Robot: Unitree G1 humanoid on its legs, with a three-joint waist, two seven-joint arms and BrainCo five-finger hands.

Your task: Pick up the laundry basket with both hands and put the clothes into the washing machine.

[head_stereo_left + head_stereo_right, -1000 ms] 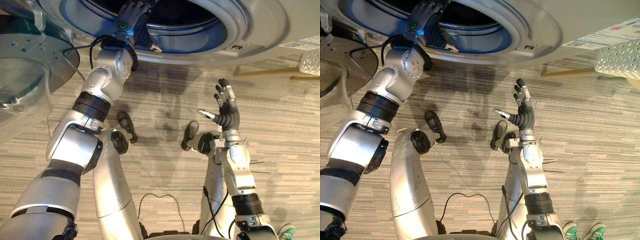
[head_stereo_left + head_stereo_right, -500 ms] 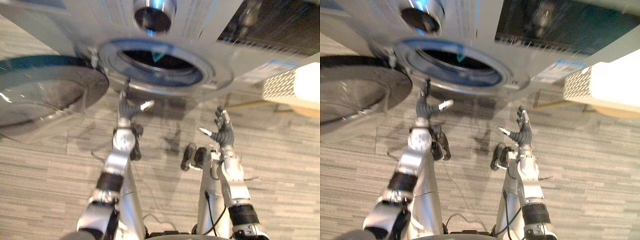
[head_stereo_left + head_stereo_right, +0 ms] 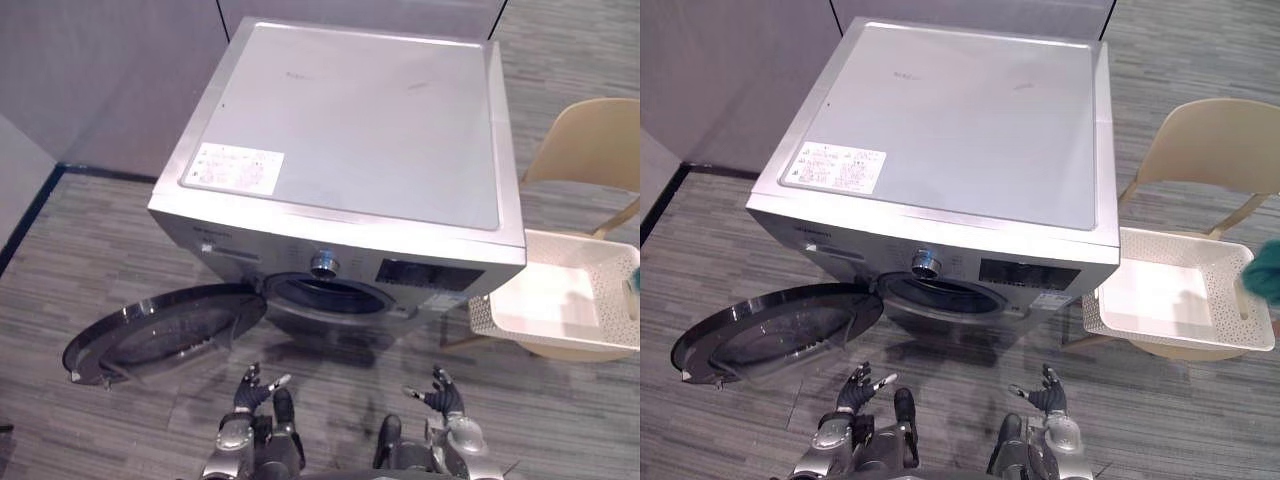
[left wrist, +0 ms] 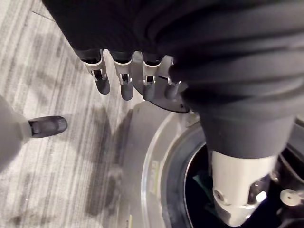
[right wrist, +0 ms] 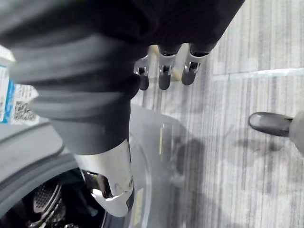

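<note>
Left hand (image 3: 249, 392) and right hand (image 3: 441, 393) hovering spread-fingered (holding nothing) before washing machine (image 3: 350, 130), door (image 3: 160, 335) standing open, laundry basket (image 3: 485, 312) sitting on chair (image 3: 590, 140).

Eyes high above washer (image 3: 350, 150), wrists apparently close

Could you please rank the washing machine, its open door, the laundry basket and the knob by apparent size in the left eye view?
1. washing machine
2. open door and laundry basket: about alike; the basket runs past the edge
3. knob
</note>
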